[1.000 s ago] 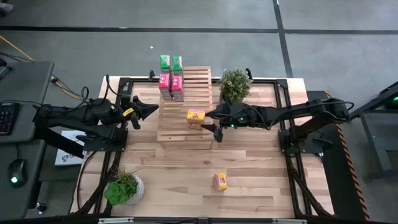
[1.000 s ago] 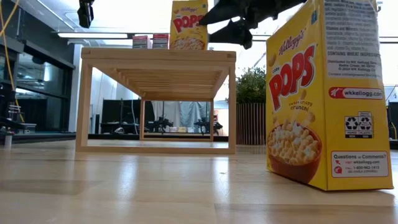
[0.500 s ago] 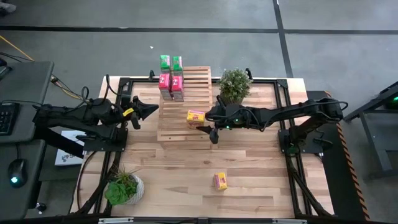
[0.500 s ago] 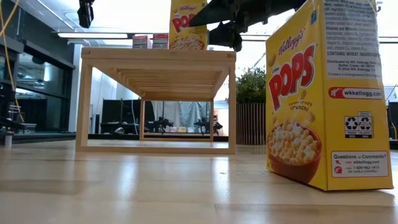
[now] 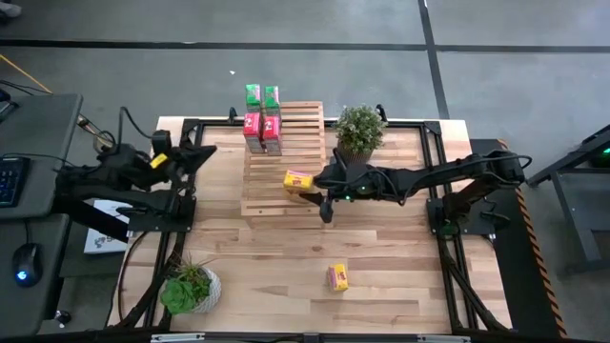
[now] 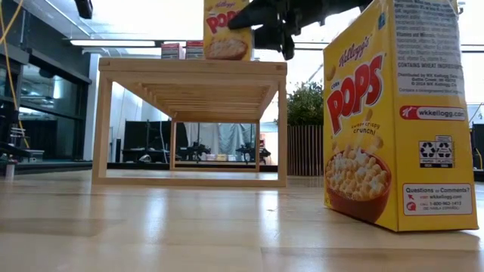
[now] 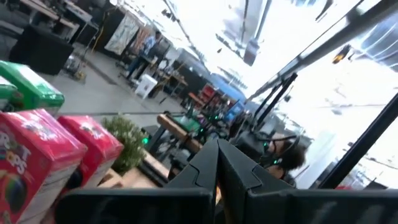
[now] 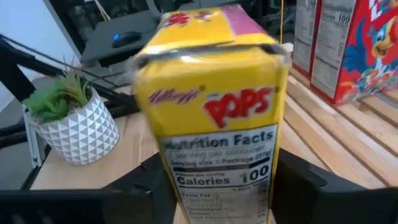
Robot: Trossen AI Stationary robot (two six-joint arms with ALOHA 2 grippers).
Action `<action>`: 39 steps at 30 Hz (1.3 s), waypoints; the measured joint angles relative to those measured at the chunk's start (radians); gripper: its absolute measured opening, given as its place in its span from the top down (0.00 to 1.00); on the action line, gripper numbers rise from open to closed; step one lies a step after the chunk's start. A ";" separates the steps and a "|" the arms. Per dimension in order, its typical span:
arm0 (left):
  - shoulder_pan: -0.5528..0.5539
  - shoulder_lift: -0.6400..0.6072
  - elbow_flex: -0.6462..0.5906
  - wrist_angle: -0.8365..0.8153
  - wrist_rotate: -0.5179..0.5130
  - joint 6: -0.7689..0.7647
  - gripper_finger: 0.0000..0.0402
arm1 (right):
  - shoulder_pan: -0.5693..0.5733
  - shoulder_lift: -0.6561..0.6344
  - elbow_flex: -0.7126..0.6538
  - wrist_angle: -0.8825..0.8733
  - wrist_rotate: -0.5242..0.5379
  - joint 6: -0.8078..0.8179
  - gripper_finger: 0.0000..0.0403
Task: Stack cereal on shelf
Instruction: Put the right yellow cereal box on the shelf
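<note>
Yellow cardboard: one cereal box (image 5: 298, 180) is seen on the slatted wooden shelf (image 5: 303, 133) near its front edge, bracketed by the fingers of the right claw (image 5: 319, 193), which appear closed against its sides. Two green and two red boxes (image 5: 262, 132) are already placed at the shelf's back. A second yellow box (image 5: 337, 277) is left on the surface (image 5: 400, 267). The left claw (image 5: 202, 152) is kept closed, empty, beside the shelf.

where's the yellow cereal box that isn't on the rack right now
In the high view the yellow box stands alone on the table's near right part, well in front of the wooden rack.
</note>
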 joint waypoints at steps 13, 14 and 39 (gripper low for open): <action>0.000 -0.042 0.020 0.099 -0.023 0.092 1.00 | 0.119 0.125 0.258 0.015 0.188 -0.070 0.64; 0.000 -0.042 0.029 0.099 -0.036 0.104 1.00 | 0.136 0.162 0.321 -0.028 0.242 -0.100 0.64; 0.000 -0.042 0.118 0.101 -0.116 0.150 1.00 | 0.159 0.883 1.301 -0.619 1.009 0.285 0.64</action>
